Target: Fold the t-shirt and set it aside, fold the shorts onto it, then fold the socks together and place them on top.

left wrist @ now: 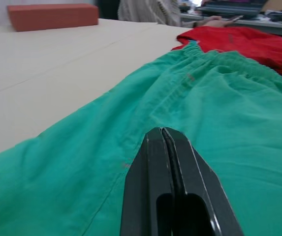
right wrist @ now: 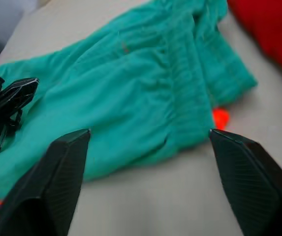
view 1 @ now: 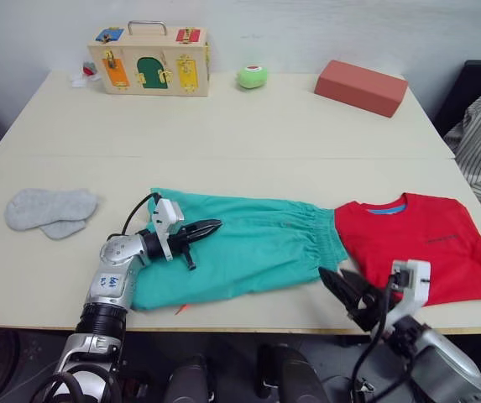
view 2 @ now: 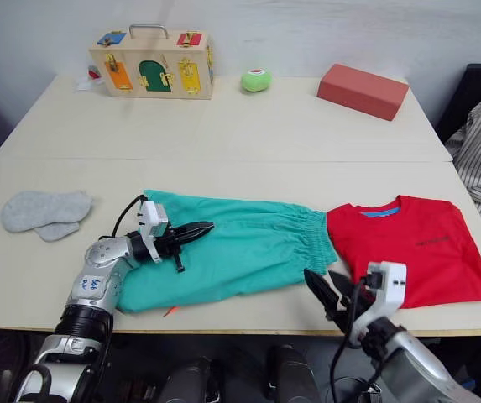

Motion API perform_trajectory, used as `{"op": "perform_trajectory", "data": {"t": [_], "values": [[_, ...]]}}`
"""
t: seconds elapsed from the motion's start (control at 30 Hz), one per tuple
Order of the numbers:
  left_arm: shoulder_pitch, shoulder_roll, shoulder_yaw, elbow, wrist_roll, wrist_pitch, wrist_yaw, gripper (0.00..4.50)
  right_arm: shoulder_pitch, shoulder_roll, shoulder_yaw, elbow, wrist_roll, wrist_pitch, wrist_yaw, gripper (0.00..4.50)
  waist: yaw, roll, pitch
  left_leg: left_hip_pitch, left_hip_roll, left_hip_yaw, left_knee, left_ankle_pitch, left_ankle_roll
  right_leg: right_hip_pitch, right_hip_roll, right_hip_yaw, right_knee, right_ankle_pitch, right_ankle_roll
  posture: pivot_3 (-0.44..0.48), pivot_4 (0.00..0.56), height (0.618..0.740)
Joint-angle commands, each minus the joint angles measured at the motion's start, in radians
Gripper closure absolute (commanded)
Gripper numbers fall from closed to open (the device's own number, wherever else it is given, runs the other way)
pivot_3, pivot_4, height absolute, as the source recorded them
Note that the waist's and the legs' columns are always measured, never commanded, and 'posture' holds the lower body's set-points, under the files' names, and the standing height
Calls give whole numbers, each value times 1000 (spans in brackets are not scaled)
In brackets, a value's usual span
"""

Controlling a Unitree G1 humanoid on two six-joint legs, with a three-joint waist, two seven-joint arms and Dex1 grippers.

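Shorts (view 1: 240, 248), teal, lie flat directly under the left gripper (view 1: 209, 227), whose 2 fingers are pressed together with nothing between them, tips pointing toward the gathered waistband. Beyond that waistband lies the folded red t-shirt (view 1: 420, 243), touching it. The right gripper (right wrist: 148, 167) hovers with its fingers spread wide, the waistband just ahead of them. To the left of the left gripper, 2 grey socks (view 1: 49, 210) rest overlapping.

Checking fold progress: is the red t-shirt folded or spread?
Folded: the red cloth t-shirt lies as a compact rectangle, no sleeves sticking out.
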Motion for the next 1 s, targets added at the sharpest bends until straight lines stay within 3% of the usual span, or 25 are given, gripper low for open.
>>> {"op": "perform_trajectory", "data": {"t": [0.03, 0.17, 0.4, 0.5, 0.83, 0.87, 1.0], "values": [[-39, 18, -11, 27, 22, -30, -24, 4500, 32, 12, 30, 4, 82, -9, -146, 71, 2, 0, 0, 0, 0, 0, 0, 0, 0, 0, 0, 0, -1, 0, 0, 0, 150, 740], [-70, 9, -17, 62, 29, -27, -33, 4500, -47, 59, 95, 93, 66, -24, -221, 71, 0, -1, -1, -2, 0, 0, 0, 0, 1, 0, 1, 0, -4, 1, 2, 0, 150, 740], [-74, 8, -41, 114, 55, -44, -67, 4500, -337, 193, 159, 329, -16, -75, -311, 71, -10, -5, -2, -2, 1, 1, 0, 0, 2, 0, 1, 2, -6, 3, 4, 0, 150, 740], [-71, 10, -48, 144, 70, -58, -77, 4500, -407, 208, 172, 410, -101, -86, -280, 719, -21, -5, -3, -1, 1, 1, 0, 0, 2, 0, 1, 2, -6, 4, 4, 0, 150, 740], [-50, 11, -36, 172, 73, -79, -71, 4500, -483, 264, 184, 452, -344, -234, -95, 4279, -23, -5, -2, -1, 0, 2, 0, 0, 2, 0, 0, 2, -6, 4, 5, 0, 150, 740], [-46, 11, -32, 168, 70, -82, -66, 4500, -482, 271, 177, 445, -368, -263, -75, 4455, -23, -5, -2, -1, 0, 2, 0, 0, 2, 0, 0, 2, -6, 4, 5, 0, 150, 740], [-30, 15, -6, 122, 55, -67, -31, 4500, -476, 284, 141, 421, -453, -360, -22, 4455, -23, -3, -1, -2, 0, 2, 0, 0, 2, 0, 0, 2, -6, 4, 5, 0, 150, 740]]}}
